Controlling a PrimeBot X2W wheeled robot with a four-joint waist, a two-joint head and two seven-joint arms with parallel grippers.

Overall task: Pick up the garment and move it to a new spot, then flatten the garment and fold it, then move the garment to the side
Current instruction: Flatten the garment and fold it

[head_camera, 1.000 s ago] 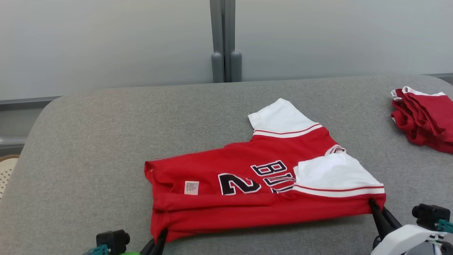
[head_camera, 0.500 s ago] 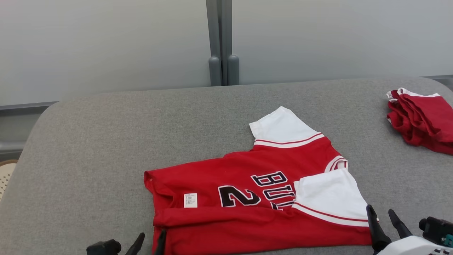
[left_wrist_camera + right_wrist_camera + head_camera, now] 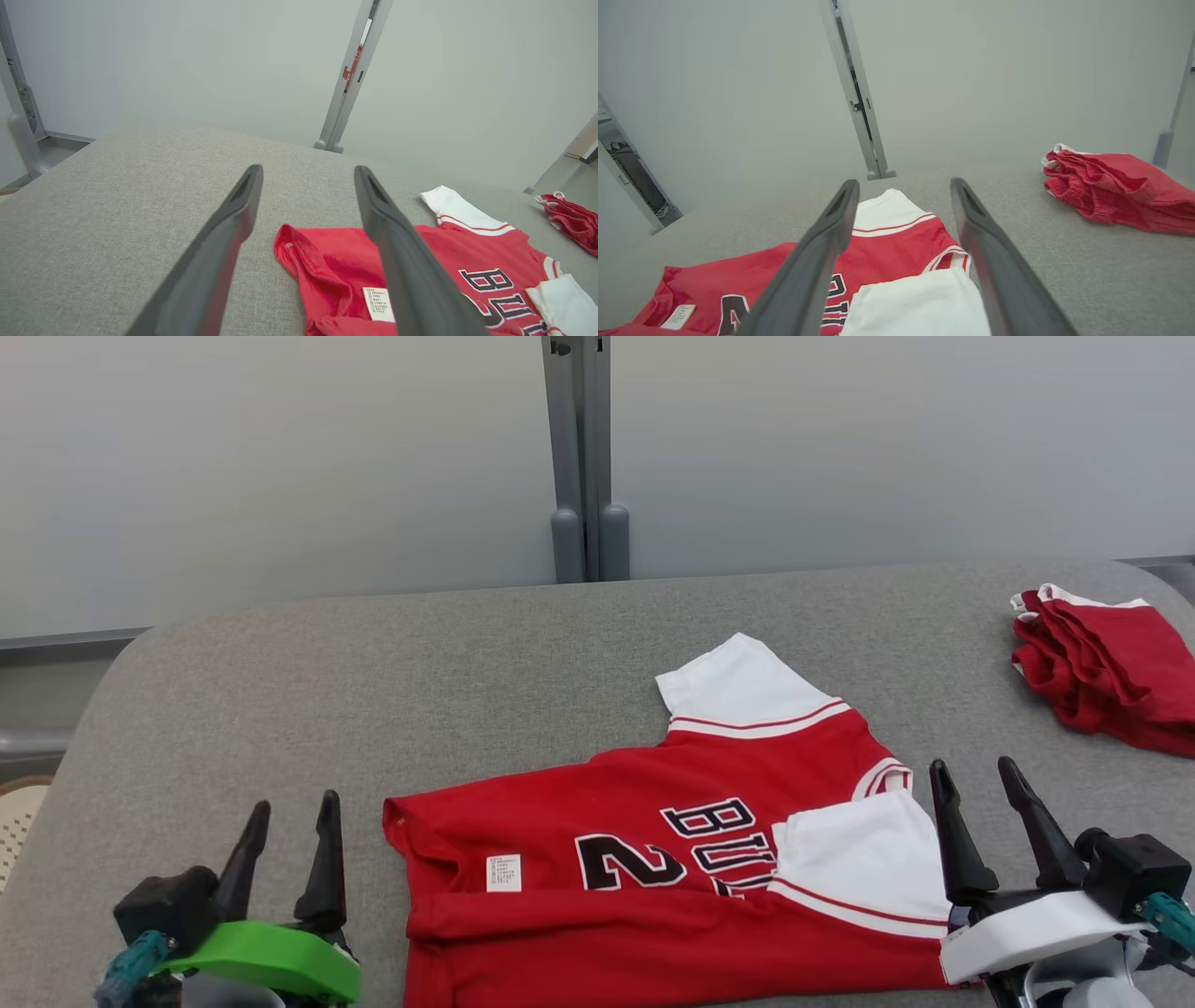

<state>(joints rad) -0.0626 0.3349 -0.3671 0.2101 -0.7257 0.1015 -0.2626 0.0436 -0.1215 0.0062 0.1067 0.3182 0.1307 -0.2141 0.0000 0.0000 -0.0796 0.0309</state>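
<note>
Left gripper [image 3: 295,803] has its two dark fingers spread wide with nothing between them, over the bare grey padded table [image 3: 373,663]. Just to its right lies the garment [image 3: 560,803], a red jersey with white sleeves trimmed in red stripes. It lies mostly flat, hem end nearest this gripper, with a small white label [image 3: 503,874] close to that end. The label's print is too small to read. Black, white-edged characters cross the chest: a "2" and "BU". The rest is covered by the near sleeve [image 3: 859,859], which is folded in over the front. The jersey's near edge runs out of the bottom of the head view. Right gripper [image 3: 973,765], just beside that folded sleeve, is equally wide open and empty. Well to its right sits a crumpled red pile [image 3: 1111,663], cut off by the frame edge.
</note>
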